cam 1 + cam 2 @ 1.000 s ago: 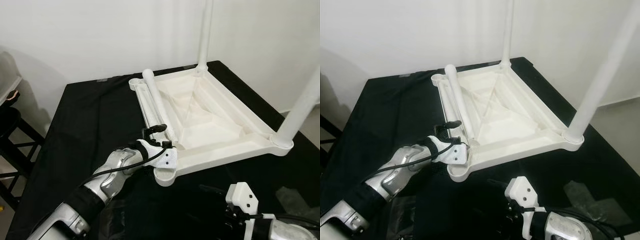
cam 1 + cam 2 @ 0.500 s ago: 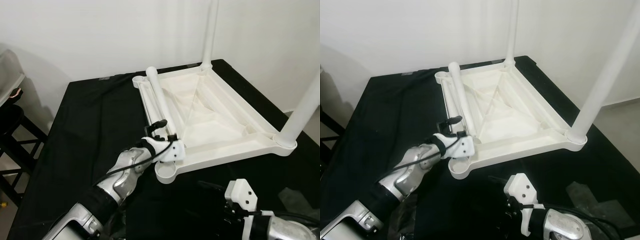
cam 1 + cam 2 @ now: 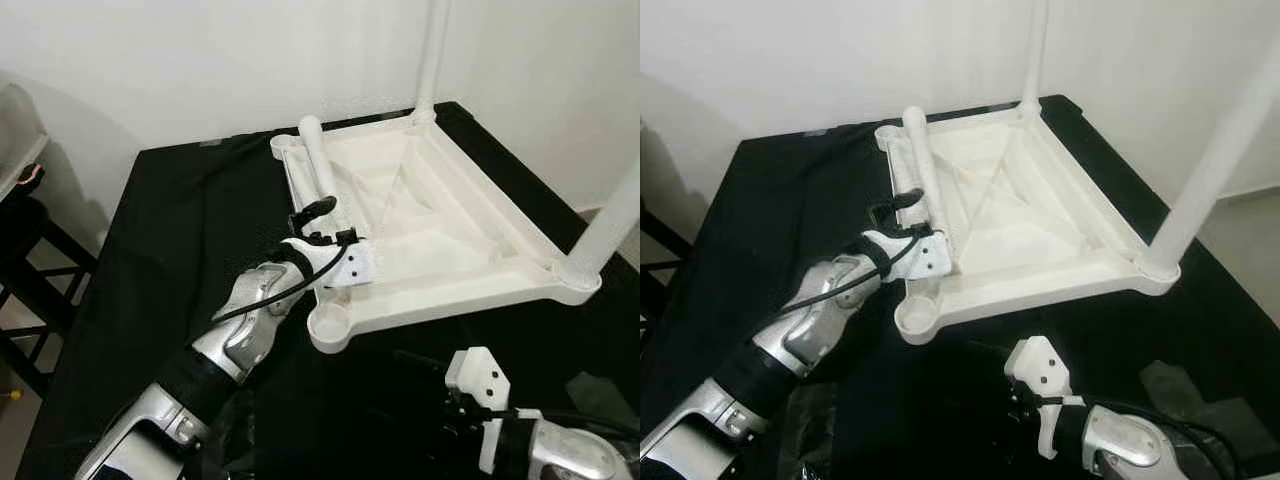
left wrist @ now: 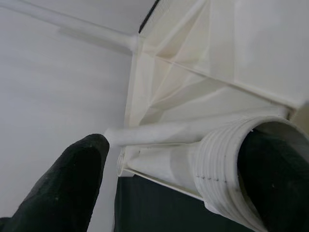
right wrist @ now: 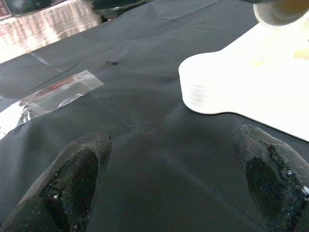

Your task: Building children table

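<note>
A white plastic tabletop [image 3: 452, 300] lies upside down on a black cloth. Two white legs stand upright in its sockets, one at the far corner [image 3: 432, 60] and one at the near right corner [image 3: 612, 225]. A loose leg [image 3: 318, 165] lies inside the tabletop along its left rim. My left gripper [image 3: 322, 224] is open at that leg's near end, and one finger reaches into the hollow threaded end [image 4: 227, 169], the other is outside and apart from it. The near left corner socket [image 3: 330, 325] holds nothing. My right gripper [image 5: 178, 179] hovers open, low over the cloth in front of that corner.
A black cloth [image 3: 190, 220] covers the work surface, with a strip of clear tape [image 5: 53, 94] on it. A dark stand [image 3: 20, 250] is at the far left beyond the cloth's edge. A white wall rises behind.
The left gripper has moved away from the near left corner socket, farther along the rim, to the loose leg's near end. The right arm stays low at the front.
</note>
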`<state>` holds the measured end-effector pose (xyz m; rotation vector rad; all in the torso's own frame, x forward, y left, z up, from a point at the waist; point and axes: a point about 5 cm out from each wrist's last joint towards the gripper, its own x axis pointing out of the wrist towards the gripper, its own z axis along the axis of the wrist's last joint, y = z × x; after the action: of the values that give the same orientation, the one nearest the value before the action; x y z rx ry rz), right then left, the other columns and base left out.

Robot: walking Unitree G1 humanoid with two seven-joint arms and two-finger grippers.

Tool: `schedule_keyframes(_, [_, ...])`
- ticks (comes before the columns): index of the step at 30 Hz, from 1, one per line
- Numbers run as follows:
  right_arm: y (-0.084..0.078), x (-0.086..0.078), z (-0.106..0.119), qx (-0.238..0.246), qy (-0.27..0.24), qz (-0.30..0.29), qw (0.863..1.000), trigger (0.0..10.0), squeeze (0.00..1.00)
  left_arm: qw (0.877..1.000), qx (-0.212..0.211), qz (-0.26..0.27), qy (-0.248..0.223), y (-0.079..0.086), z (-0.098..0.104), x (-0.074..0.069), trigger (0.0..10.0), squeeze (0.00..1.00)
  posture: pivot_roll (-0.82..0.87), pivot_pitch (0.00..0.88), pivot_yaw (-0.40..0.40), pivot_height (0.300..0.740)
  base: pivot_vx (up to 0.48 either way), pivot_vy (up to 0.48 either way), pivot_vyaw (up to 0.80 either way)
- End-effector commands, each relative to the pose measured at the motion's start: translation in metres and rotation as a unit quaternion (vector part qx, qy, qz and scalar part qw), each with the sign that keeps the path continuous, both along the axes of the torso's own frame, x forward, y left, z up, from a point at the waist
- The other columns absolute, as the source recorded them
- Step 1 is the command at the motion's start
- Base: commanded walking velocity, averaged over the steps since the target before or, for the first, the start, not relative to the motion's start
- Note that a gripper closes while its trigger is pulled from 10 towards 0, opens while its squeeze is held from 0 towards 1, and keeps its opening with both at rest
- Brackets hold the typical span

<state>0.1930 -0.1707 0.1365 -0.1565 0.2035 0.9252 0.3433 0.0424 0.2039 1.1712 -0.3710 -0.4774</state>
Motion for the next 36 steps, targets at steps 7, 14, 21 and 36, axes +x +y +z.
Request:
schedule_keyframes(7, [0.003, 0.001, 0.002, 0.002, -0.009, 0.001, 1.0, 10.0, 0.0, 0.997, 0.029, 0.076, 0.006, 0.02, -0.024, 0.014, 0.0, 0.0, -0.05, 0.12, 0.07, 0.74, 0.0, 0.0, 0.0])
schedule_keyframes(14, [0.005, 0.002, 0.005, 0.004, -0.014, 0.0, 1.0, 10.0, 0.0, 0.994, 0.016, 0.11, 0.001, 0.027, -0.019, 0.024, 0.0, 0.0, -0.05, 0.123, 0.069, 0.74, 0.0, 0.0, 0.0])
schedule_keyframes(21, [0.005, 0.007, 0.009, 0.006, -0.025, -0.004, 1.0, 10.0, 0.0, 0.992, -0.011, 0.124, -0.013, 0.038, -0.011, 0.027, 0.0, 0.0, -0.07, 0.121, 0.058, 0.74, 0.0, 0.0, 0.0])
schedule_keyframes(36, [0.009, 0.023, 0.033, 0.07, -0.061, -0.002, 0.996, 10.0, 0.0, 0.947, -0.275, 0.169, -0.002, 0.12, 0.055, 0.019, 0.0, 0.0, -0.06, 0.12, 0.05, 0.74, 0.0, 0.0, 0.0])
